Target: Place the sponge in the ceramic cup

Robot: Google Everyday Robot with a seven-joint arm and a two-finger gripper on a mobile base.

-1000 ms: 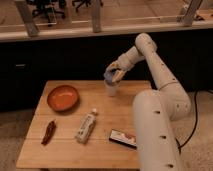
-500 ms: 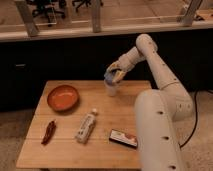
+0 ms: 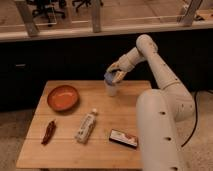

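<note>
Standing by the wooden worktop (image 3: pixel 70 155) and reading from the left, a dark red pepper (image 3: pixel 48 132) is lying near the left edge. An orange bowl (image 3: pixel 63 97) is sitting farther back from it. A white bottle (image 3: pixel 86 127) is lying on its side around the middle. None of these is playing any part in the job.

Right of the middle, at the far edge, the white cup (image 3: pixel 111 90) is standing upright. The blue sponge (image 3: pixel 108 77) is sitting right at its mouth, with most of its blue showing above the rim. It is touching the cup or very nearly so. The hand (image 3: pixel 114 76) is hovering directly over the cup, pressed up against the sponge. I cannot tell whether it is clamping the sponge or has let go of it.

Nearer to me, a small dark packet (image 3: pixel 123 138) is lying flat on the worktop. The white arm (image 3: pixel 155 60) is reaching in from the far right, over the robot's bulky body (image 3: pixel 160 130) at the right edge.

To my eye the job is nearly over. The sponge is at the right cup, lined up with its opening. It is not showing as properly down inside, though. What seems left is for the sponge to settle into the cup and for the hand to be clear of it.
</note>
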